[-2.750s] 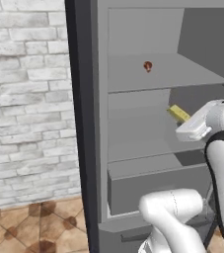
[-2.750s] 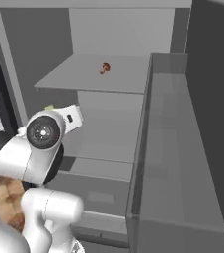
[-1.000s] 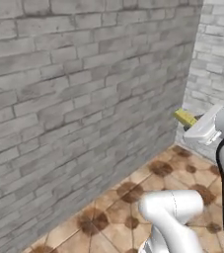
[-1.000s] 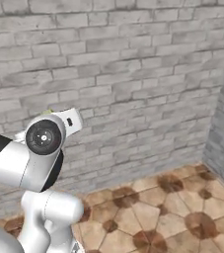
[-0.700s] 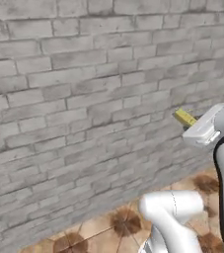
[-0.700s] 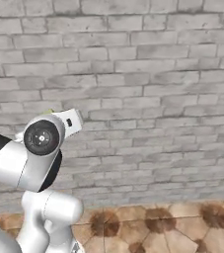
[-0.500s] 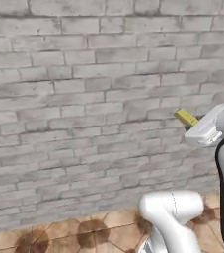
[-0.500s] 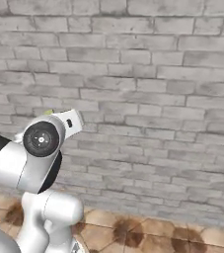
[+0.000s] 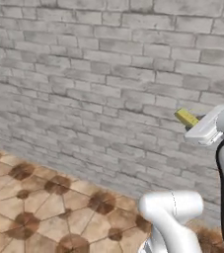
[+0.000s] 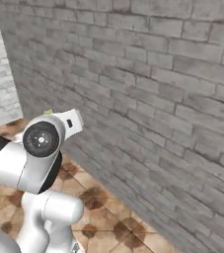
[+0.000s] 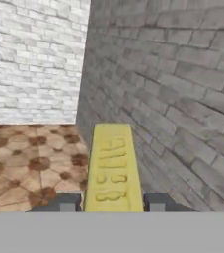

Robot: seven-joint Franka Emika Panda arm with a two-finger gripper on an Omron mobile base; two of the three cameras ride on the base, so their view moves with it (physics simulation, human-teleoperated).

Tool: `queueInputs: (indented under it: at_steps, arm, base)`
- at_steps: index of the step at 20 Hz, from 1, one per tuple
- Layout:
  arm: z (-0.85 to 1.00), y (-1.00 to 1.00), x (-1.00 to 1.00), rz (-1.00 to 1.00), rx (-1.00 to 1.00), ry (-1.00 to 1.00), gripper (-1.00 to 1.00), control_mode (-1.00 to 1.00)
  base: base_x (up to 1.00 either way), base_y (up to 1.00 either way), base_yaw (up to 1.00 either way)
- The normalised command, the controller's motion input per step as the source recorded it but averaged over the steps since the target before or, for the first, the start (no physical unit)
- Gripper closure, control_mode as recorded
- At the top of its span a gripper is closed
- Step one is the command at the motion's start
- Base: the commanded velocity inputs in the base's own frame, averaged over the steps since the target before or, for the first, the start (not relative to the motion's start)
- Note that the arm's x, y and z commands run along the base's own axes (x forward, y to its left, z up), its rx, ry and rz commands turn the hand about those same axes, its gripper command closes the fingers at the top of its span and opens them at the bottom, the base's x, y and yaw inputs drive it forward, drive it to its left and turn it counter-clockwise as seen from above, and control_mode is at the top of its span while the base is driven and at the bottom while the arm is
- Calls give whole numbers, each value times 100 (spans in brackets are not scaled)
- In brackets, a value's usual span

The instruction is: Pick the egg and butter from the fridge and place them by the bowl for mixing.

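At the near end of the hand view, the gripper (image 11: 112, 203) was pinched on the butter (image 11: 112, 170), one dark fingertip (image 11: 66, 203) on each long side of the stick. The butter was yellow, with raised lettering on its upper face, and it projected forward from between the tips, clear of any surface. Beyond it lay a floor (image 11: 24, 158) of brown patterned tiles, which ran up to a lit pale brick wall (image 11: 32, 59) and, to the right of that, a darker grey one, the two meeting at a corner.

From the left base view, the butter (image 9: 186, 117) showed as a small yellow end sticking out past the white hand, raised well above the floor (image 9: 34, 207) and set against the wall (image 9: 84, 79). The arm (image 9: 170, 217) rose from the lower right.

From the right base view, the arm (image 10: 34, 163) stood at lower left with the hand pointing away from the camera. A sliver of yellow showed at its far edge. The wall (image 10: 158, 89) ran across behind it, with the floor (image 10: 108, 222) below.
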Motion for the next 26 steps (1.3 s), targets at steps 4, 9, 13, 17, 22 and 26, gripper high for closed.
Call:
queueInputs:
  at_steps: [4, 9, 13, 17, 22, 26]
  arm:
    - [0, 0, 0, 0, 0, 0, 100, 100]
    - [0, 0, 0, 0, 0, 0, 100, 100]
    - [0, 0, 0, 0, 0, 0, 100, 100]
    - [0, 0, 0, 0, 0, 0, 100, 100]
    - [0, 0, 0, 0, 0, 0, 100, 100]
    - [0, 0, 0, 0, 0, 0, 100, 100]
  base:
    - [-23, 50, 88]
    - [-6, 54, 82]
    - [50, 66, 57]
    - [100, 42, 27]
    - [100, 13, 16]
    - [100, 19, 14]
